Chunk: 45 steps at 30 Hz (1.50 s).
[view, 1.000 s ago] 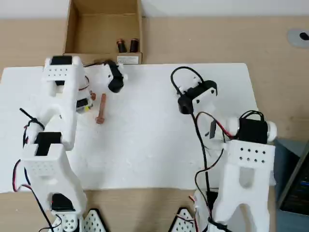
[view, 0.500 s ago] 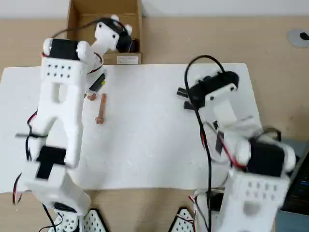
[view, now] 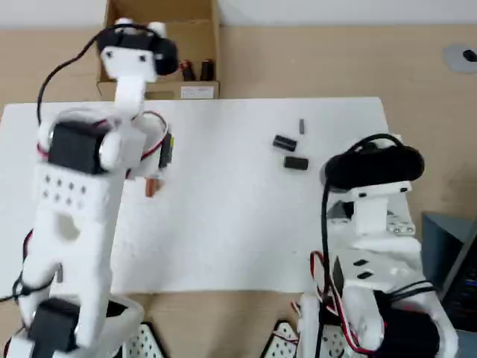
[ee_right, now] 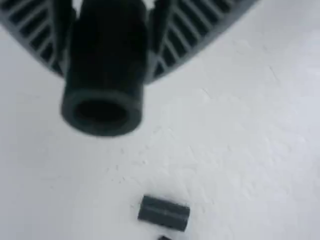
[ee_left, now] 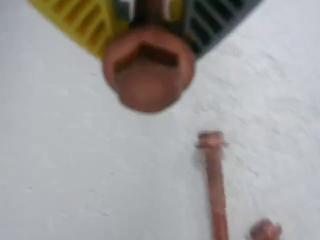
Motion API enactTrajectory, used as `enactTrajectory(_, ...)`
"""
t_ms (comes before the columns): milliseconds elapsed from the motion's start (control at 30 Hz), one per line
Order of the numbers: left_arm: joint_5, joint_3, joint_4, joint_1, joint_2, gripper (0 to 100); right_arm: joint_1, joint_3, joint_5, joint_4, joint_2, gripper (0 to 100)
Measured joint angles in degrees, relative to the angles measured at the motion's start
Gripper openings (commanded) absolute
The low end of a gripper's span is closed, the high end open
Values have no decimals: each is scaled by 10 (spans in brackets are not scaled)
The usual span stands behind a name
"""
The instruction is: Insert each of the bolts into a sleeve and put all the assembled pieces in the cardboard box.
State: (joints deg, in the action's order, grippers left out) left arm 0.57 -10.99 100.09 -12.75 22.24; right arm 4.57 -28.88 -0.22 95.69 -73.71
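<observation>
High view is showing the cardboard box [view: 112, 45] far left w/ two assembled pieces [view: 197, 70] lying inside, so part of the job is done. The left tool [ee_left: 150, 17] is clamping a copper bolt [ee_left: 148, 75] between its fingers. A second bolt [ee_left: 215, 185] is lying on the white surface [view: 223, 224], w/ prob. a third head just beside it. Farther right, loose sleeves [view: 284, 142] are lying mid-surface. The right tool [ee_right: 107, 20] is gripping a black sleeve [ee_right: 103, 85]. Mating, repeating & boxing are remaining.
</observation>
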Motion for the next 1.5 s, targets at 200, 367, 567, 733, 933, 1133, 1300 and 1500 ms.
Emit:
enactTrajectory(200,95,126,-55,0,106,3,-4,-87,-81,-72,-18,10)
enactTrajectory(367,139,269,-149,0,231,3,-66,-137,-113,-101,-46,10)
enactTrajectory(567,146,444,-273,0,418,3,-113,-185,-122,-139,-84,10)
enactTrajectory(733,164,553,-334,0,556,3,-160,-225,-122,-165,-111,10)
enactTrajectory(933,216,621,-383,-26,675,3,-257,-289,-122,-224,-149,10)
enactTrajectory(1133,256,656,-425,-52,731,3,-362,-367,-122,-282,-198,10)
enactTrajectory(1300,271,661,-443,-55,740,3,-429,-413,-122,-307,-243,10)
enactTrajectory(1500,305,661,-444,-76,738,2,-496,-437,-122,-314,-290,10)
